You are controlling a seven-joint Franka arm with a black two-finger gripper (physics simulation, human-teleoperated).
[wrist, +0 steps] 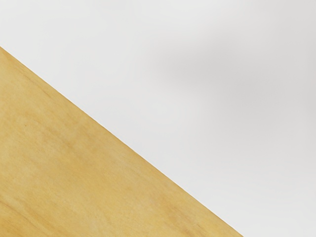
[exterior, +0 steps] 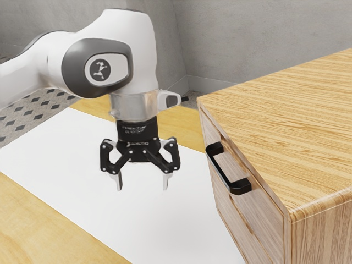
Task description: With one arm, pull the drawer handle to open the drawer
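Hand (exterior: 141,185) is empty: fingers spread wide, nothing btwn them, tips pointing straight down. It hangs well apart from the drawer handle (exterior: 227,169), off toward the exterior view's left and at roughly the handle's height, above the white mat (exterior: 71,159). Prob. a ready pose w/ the fingers pre-opened, so they can go round the bar w/o a separate opening step. That's a judgement, not something seen.

The handle is a black bar on two mounts, standing off the drawer (exterior: 210,131) front, w/ a gap behind the bar for a finger to slip in. The drawer sits in the face of a light-wood cabinet (exterior: 286,104), and the handle is on the side facing the hand. The front looks flush w/ the cabinet, so I read the drawer as not yet opened and the approach as not yet made. A down-pointing wrist likely needs re-angling to meet the bar.

Surface: wood-grain bench (wrist: 74,173) w/ the mat laid over it. The wrist view has the mat edge running diagonally across the wood, w/ a soft shadow on the white. The mat runs up to the cabinet base below the handle.

Room: plain grey walls (exterior: 247,33) behind, and a diamond-pattern floor (exterior: 33,110) beyond the bench, far from the handle.
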